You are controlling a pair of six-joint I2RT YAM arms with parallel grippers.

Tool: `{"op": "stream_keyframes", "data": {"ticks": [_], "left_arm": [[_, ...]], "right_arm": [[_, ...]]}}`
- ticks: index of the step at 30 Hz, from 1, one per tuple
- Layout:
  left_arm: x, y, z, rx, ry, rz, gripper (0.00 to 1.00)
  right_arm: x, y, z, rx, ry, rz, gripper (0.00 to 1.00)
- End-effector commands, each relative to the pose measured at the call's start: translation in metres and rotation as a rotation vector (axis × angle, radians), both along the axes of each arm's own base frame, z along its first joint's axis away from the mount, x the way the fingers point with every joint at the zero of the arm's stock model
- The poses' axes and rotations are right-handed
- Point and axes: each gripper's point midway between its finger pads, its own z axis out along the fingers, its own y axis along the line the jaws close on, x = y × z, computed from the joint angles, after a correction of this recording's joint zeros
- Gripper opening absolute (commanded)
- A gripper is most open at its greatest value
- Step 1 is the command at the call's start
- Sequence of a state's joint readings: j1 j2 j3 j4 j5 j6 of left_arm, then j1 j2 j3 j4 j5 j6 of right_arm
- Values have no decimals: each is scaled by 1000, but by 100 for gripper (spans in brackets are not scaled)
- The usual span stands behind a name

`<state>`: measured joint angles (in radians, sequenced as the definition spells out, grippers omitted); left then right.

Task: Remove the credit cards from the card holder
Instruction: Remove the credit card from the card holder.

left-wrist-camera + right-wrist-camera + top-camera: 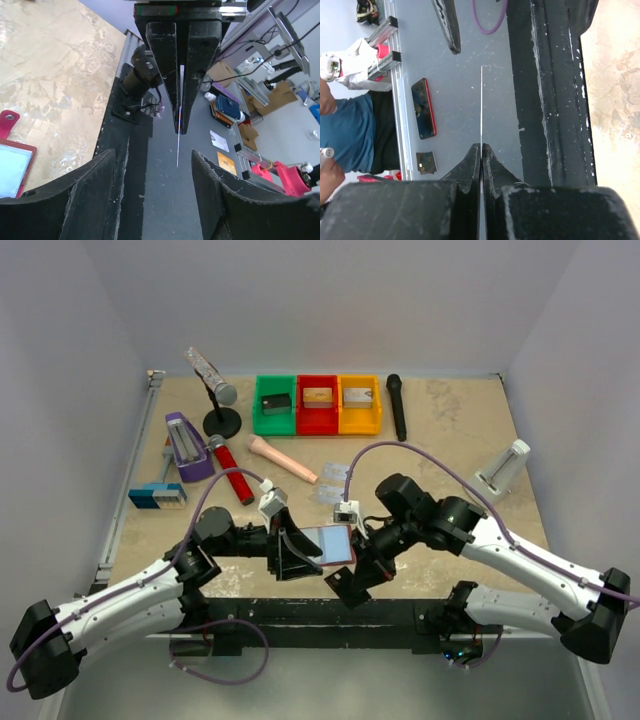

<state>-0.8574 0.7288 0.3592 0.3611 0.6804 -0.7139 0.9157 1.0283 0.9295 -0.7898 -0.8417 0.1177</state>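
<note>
The card holder [328, 543], dark red with a pale blue clear pocket, lies open on the table near the front edge. It shows at the left edge of the left wrist view [12, 167], outside my jaws. My right gripper [348, 585] [481, 146] is shut on a thin credit card [481, 100], seen edge-on, and holds it over the front rail. That card also shows edge-on in the left wrist view [178, 150]. My left gripper [290, 558] [153, 155] is open and empty, facing the right one. Two pale cards [335, 471] lie on the table behind.
Green [274, 405], red [318, 405] and yellow [360, 405] bins stand at the back. A black microphone [396, 405], a red microphone [232, 472], a stand [222, 420], a pink cylinder [282, 458], a purple object [186, 445] and a white stand [503, 470] lie around. The black front rail [300, 610] is just below both grippers.
</note>
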Motion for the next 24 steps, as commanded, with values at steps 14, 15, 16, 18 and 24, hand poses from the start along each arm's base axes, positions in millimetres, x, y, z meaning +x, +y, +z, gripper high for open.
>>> {"op": "stream_keyframes", "data": {"ticks": [14, 15, 16, 18, 24], "left_arm": [[-23, -12, 18, -69, 10, -178, 53], [-24, -13, 17, -70, 12, -184, 51], [-26, -13, 17, -72, 19, -192, 47], [-27, -15, 16, -74, 27, -202, 41], [-30, -17, 15, -74, 38, -222, 12]], "right_arm": [[4, 21, 24, 36, -56, 63, 0], [4, 22, 24, 35, -60, 63, 0], [5, 22, 23, 30, -61, 62, 0], [5, 22, 22, 24, -57, 66, 0], [7, 22, 22, 13, -70, 61, 0]]}}
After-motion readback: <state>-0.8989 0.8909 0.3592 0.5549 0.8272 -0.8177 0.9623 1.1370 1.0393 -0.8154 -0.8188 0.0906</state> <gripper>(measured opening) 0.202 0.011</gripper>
